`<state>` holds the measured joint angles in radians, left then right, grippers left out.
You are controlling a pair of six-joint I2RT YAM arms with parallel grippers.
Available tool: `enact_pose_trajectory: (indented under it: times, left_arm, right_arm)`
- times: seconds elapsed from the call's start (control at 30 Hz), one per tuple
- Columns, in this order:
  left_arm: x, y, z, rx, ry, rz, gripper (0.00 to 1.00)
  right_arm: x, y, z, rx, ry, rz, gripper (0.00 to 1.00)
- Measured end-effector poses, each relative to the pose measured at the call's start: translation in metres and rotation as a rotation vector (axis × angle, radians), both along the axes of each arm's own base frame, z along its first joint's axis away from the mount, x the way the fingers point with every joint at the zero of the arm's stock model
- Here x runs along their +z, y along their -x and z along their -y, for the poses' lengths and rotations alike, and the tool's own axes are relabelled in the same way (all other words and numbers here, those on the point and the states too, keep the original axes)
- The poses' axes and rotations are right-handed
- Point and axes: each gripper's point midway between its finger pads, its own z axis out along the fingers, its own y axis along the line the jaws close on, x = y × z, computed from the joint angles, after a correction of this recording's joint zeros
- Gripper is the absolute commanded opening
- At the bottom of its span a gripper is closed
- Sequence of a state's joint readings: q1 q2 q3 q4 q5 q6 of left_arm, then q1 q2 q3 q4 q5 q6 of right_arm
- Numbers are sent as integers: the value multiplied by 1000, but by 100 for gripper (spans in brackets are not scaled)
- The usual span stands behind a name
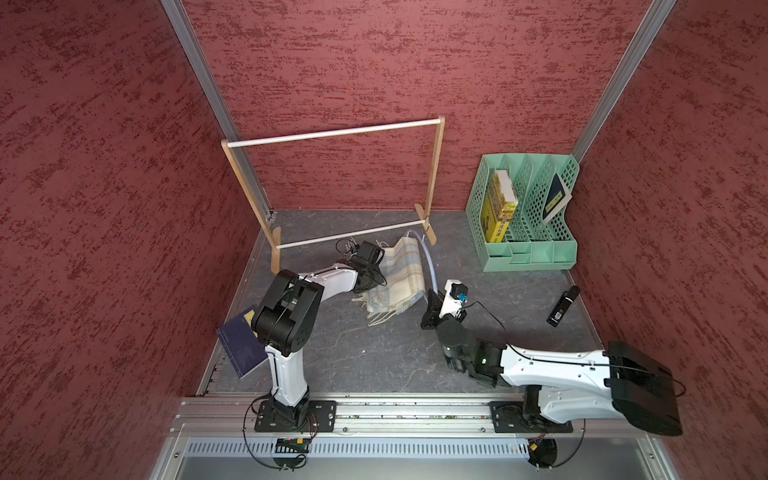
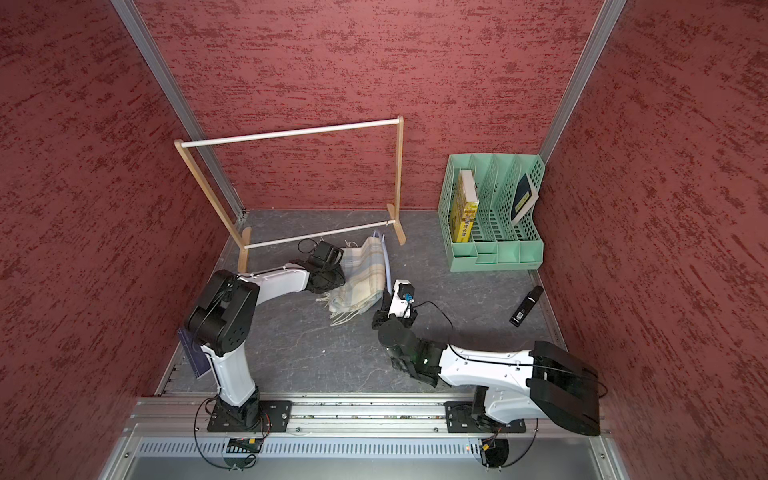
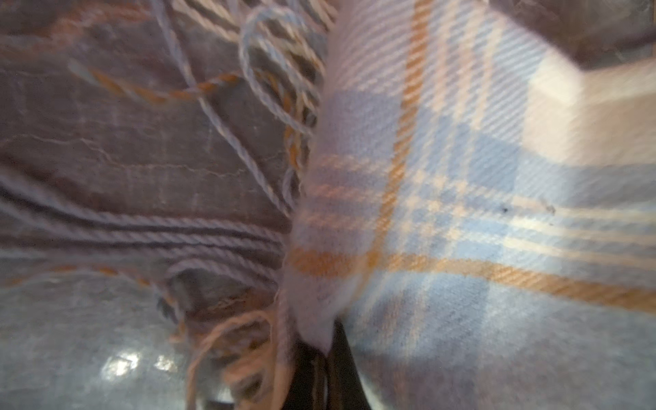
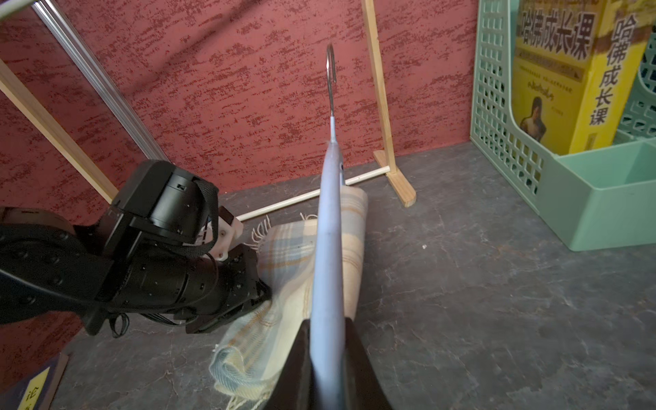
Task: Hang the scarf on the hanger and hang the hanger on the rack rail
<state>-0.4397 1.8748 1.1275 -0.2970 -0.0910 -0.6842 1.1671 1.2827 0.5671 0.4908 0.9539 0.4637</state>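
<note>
The plaid scarf (image 1: 401, 278) (image 2: 365, 278) lies folded on the grey floor in front of the rack, its fringe pointing toward the arms. My left gripper (image 1: 374, 280) (image 3: 324, 355) is shut on the scarf's (image 3: 461, 177) left edge, near the fringe. The pale-blue hanger (image 1: 429, 257) (image 2: 387, 266) stands along the scarf's right side. Its metal hook (image 4: 331, 71) points up and away. My right gripper (image 1: 432, 297) (image 4: 328, 330) is shut on the hanger's (image 4: 328, 230) near end. Beyond the hanger in the right wrist view, the scarf (image 4: 284, 269) lies under it.
A wooden-framed rack with white rods (image 1: 332, 133) stands at the back. A mint-green file organizer (image 1: 528, 257) holding books sits at the back right. A black handheld device (image 1: 563, 305) lies by the right wall. A dark blue book (image 1: 241, 345) leans by the left arm.
</note>
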Motion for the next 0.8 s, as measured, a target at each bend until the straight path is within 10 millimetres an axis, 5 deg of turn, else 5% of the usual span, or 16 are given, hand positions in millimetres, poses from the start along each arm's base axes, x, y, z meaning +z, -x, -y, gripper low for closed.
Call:
enact_pose_trajectory:
  times: [0.27, 0.53, 0.8]
  left_arm:
    - [10, -6, 0, 28, 6, 41, 0]
    - [9, -5, 3, 32, 11, 49, 0]
    - [21, -4, 12, 25, 27, 79, 0]
  right_arm:
    - [19, -13, -17, 11, 48, 76, 0]
    - [7, -19, -23, 7, 78, 78, 0]
    - [16, -25, -32, 8, 143, 171, 0]
